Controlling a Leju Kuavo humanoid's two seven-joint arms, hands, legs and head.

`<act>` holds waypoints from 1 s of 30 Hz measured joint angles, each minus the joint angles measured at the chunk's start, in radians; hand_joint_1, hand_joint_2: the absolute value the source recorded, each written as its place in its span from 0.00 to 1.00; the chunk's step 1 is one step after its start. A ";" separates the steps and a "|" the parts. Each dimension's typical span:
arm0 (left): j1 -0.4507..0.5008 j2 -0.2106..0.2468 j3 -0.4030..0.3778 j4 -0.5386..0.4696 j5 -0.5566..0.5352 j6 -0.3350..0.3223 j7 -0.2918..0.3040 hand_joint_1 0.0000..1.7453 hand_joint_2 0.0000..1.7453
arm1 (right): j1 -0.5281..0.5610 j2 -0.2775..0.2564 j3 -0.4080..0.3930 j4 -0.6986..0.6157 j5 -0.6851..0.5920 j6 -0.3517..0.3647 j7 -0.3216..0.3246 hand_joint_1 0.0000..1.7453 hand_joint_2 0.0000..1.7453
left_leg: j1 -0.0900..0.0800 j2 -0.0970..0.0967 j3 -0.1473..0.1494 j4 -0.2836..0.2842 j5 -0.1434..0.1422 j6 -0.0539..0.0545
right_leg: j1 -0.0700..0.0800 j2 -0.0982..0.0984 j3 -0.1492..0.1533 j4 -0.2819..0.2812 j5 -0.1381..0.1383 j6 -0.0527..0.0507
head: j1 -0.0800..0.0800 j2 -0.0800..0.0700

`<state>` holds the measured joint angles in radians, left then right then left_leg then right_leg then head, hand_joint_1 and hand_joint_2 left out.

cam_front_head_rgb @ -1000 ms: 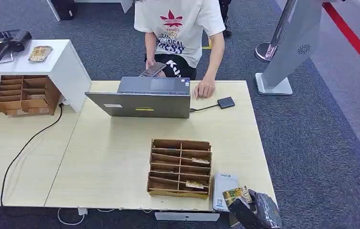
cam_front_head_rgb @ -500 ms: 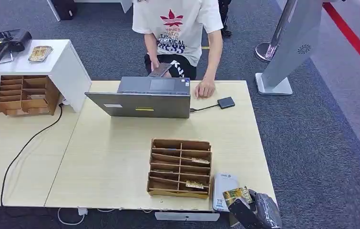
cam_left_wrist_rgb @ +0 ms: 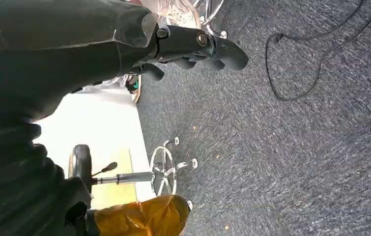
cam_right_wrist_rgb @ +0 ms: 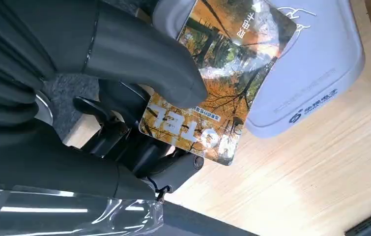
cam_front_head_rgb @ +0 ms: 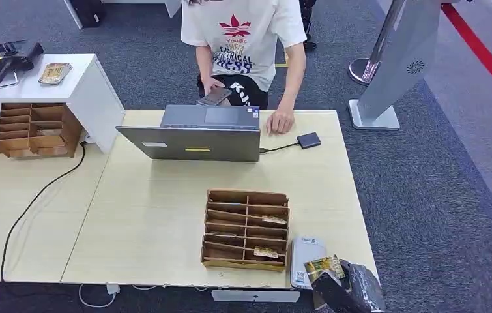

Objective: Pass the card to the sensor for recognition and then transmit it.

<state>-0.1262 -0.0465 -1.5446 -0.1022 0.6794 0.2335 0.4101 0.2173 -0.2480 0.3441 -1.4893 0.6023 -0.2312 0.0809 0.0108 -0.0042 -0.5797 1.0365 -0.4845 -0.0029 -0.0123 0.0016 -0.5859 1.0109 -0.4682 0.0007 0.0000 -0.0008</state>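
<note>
1. The right hand (cam_front_head_rgb: 350, 287) pinches the card (cam_front_head_rgb: 323, 267) between thumb and fingers at the table's (cam_front_head_rgb: 165, 215) near right corner.
2. The card juts from the hand over the white sensor (cam_right_wrist_rgb: 311, 64), partly covering it; contact cannot be told.
3. The left hand (cam_left_wrist_rgb: 193, 46) hangs over carpet, fingers curled, holding nothing.
4. The sensor lies just right of the wooden organizer (cam_front_head_rgb: 246, 228).
</note>
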 joint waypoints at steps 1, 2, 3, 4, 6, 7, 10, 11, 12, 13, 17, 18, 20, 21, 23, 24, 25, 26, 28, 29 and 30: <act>0.000 0.000 0.000 0.000 0.000 0.000 0.000 0.00 1.00 | 0.000 0.000 0.000 0.000 -0.001 -0.001 0.001 1.00 1.00 | 0.000 0.000 0.000 0.000 0.000 0.000 | 0.000 0.000 0.000 0.000 0.000 0.000 | 0.000 0.000; 0.000 0.000 0.000 0.000 0.000 0.000 0.000 0.00 1.00 | 0.000 0.000 0.001 0.000 -0.001 -0.001 0.001 1.00 1.00 | 0.000 0.000 0.000 0.000 0.000 0.000 | 0.000 0.000 0.000 0.000 0.000 0.000 | 0.000 0.000; 0.000 0.000 0.000 0.000 0.000 0.000 0.000 0.00 1.00 | 0.000 0.000 0.001 0.000 -0.002 -0.001 0.003 1.00 1.00 | 0.000 0.000 0.000 0.000 0.000 0.000 | 0.000 0.000 0.000 0.000 0.000 0.000 | 0.000 0.000; 0.000 0.000 0.000 0.000 0.000 0.000 0.000 0.00 1.00 | 0.000 0.000 0.002 0.000 -0.002 -0.002 0.003 1.00 1.00 | 0.000 0.000 0.000 0.000 0.000 0.000 | 0.000 0.000 0.000 0.000 0.000 0.000 | 0.000 0.000; 0.000 0.000 0.000 0.000 0.000 0.000 0.000 0.00 1.00 | 0.000 -0.001 0.003 0.000 -0.002 -0.004 0.004 1.00 1.00 | 0.000 0.000 0.000 0.000 0.000 0.000 | 0.000 0.000 0.000 0.000 0.000 0.000 | 0.000 0.000; 0.000 0.000 0.000 0.000 0.000 0.000 0.000 0.00 1.00 | 0.000 -0.001 0.004 0.000 -0.003 -0.004 0.005 1.00 1.00 | 0.000 0.000 0.000 0.000 0.000 0.000 | 0.000 0.000 0.000 0.000 0.000 0.000 | 0.000 0.000; 0.000 0.000 0.000 0.000 0.000 0.000 0.000 0.00 1.00 | 0.000 -0.002 0.005 0.000 -0.003 -0.004 0.005 1.00 1.00 | 0.000 0.000 0.000 0.000 0.000 0.000 | 0.000 0.000 0.000 0.000 0.000 0.000 | 0.000 0.000; 0.000 0.000 0.000 0.000 0.000 0.000 0.000 0.00 1.00 | 0.000 -0.002 0.005 0.000 -0.003 -0.004 0.005 1.00 1.00 | 0.000 0.000 0.000 0.000 0.000 0.000 | 0.000 0.000 0.000 0.000 0.000 0.000 | 0.000 0.000; 0.000 0.000 0.000 0.000 0.002 0.000 0.000 0.00 1.00 | 0.000 -0.002 0.005 0.000 -0.004 -0.004 0.005 1.00 1.00 | 0.000 0.000 0.000 0.000 0.000 0.000 | 0.000 0.000 0.000 0.000 0.000 0.000 | 0.000 0.000; 0.000 0.000 0.000 0.000 0.002 0.000 0.000 0.00 1.00 | 0.000 -0.002 0.005 0.000 -0.004 -0.004 0.005 1.00 1.00 | 0.000 0.000 0.000 0.000 0.000 0.000 | 0.000 0.000 0.000 0.000 0.000 0.000 | 0.000 0.000; 0.000 0.000 0.000 0.000 0.002 0.000 0.000 0.00 1.00 | 0.002 -0.003 0.006 0.000 -0.005 -0.006 0.006 1.00 1.00 | 0.000 0.000 0.000 0.000 0.000 0.000 | 0.000 0.000 0.000 0.000 0.000 0.000 | 0.000 0.000; 0.000 0.000 0.000 0.000 0.002 0.000 0.000 0.00 1.00 | 0.004 -0.003 0.006 -0.002 -0.005 -0.006 0.006 1.00 1.00 | 0.000 0.000 0.000 0.000 0.000 0.000 | 0.000 0.000 0.000 0.000 0.000 0.000 | 0.000 0.000; 0.000 0.000 0.000 0.000 0.002 0.000 0.000 0.00 1.00 | 0.005 -0.003 0.006 -0.005 -0.007 -0.008 0.007 1.00 1.00 | 0.000 0.000 0.000 0.000 0.000 0.000 | 0.000 0.000 0.000 0.000 0.000 0.000 | 0.000 0.000; 0.000 0.000 0.000 0.000 0.003 0.000 0.000 0.00 1.00 | 0.006 -0.003 0.006 -0.005 -0.007 -0.008 0.008 1.00 1.00 | 0.000 0.000 0.000 0.000 0.000 0.000 | 0.000 0.000 0.000 0.000 0.000 0.000 | 0.000 0.000; 0.000 0.000 0.000 0.000 0.003 0.000 0.000 0.00 1.00 | 0.007 -0.005 0.007 -0.008 -0.008 -0.010 0.008 1.00 1.00 | 0.000 0.000 0.000 0.000 0.000 0.000 | 0.000 0.000 0.000 0.000 0.000 0.000 | 0.000 0.000; 0.000 0.000 0.000 0.000 0.003 0.000 0.000 0.00 1.00 | 0.008 -0.005 0.008 -0.008 -0.009 -0.010 0.008 1.00 1.00 | 0.000 0.000 0.000 0.000 0.000 0.000 | 0.000 0.000 0.000 0.000 0.000 0.000 | 0.000 0.000; 0.000 0.000 0.000 0.000 0.003 0.001 0.000 0.00 1.00 | 0.009 -0.005 0.008 -0.008 -0.009 -0.011 0.009 1.00 1.00 | 0.000 0.000 0.000 0.000 0.000 0.000 | 0.000 0.000 0.000 0.000 0.000 0.000 | 0.000 0.000; 0.000 0.000 0.000 0.000 0.003 0.001 0.000 0.00 1.00 | 0.010 -0.005 0.008 -0.008 -0.009 -0.012 0.009 1.00 1.00 | 0.000 0.000 0.000 0.000 0.000 0.000 | 0.000 0.000 0.000 0.000 0.000 0.000 | 0.000 0.000; 0.000 0.000 0.000 0.000 0.003 0.002 0.000 0.00 1.00 | 0.011 -0.006 0.008 -0.010 -0.010 -0.013 0.009 1.00 1.00 | 0.000 0.000 0.000 0.000 0.000 0.000 | 0.000 0.000 0.000 0.000 0.000 0.000 | 0.000 0.000; 0.000 0.000 0.000 0.000 0.003 0.002 0.000 0.00 1.00 | 0.012 -0.008 0.008 -0.011 -0.010 -0.014 0.009 1.00 1.00 | 0.000 0.000 0.000 0.000 0.000 0.000 | 0.000 0.000 0.000 0.000 0.000 0.000 | 0.000 0.000; 0.000 0.000 0.000 0.000 0.003 0.002 0.000 0.00 1.00 | 0.012 -0.008 0.009 -0.012 -0.010 -0.014 0.009 1.00 1.00 | 0.000 0.000 0.000 0.000 0.000 0.000 | 0.000 0.000 0.000 0.000 0.000 0.000 | 0.000 0.000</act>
<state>-0.1262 -0.0462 -1.5446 -0.1022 0.6821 0.2358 0.4105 0.2295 -0.2563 0.3529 -1.5015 0.5924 -0.2453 0.0897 0.0108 -0.0042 -0.5798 1.0365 -0.4846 -0.0029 -0.0123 0.0016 -0.5859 1.0108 -0.4682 0.0008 0.0000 -0.0008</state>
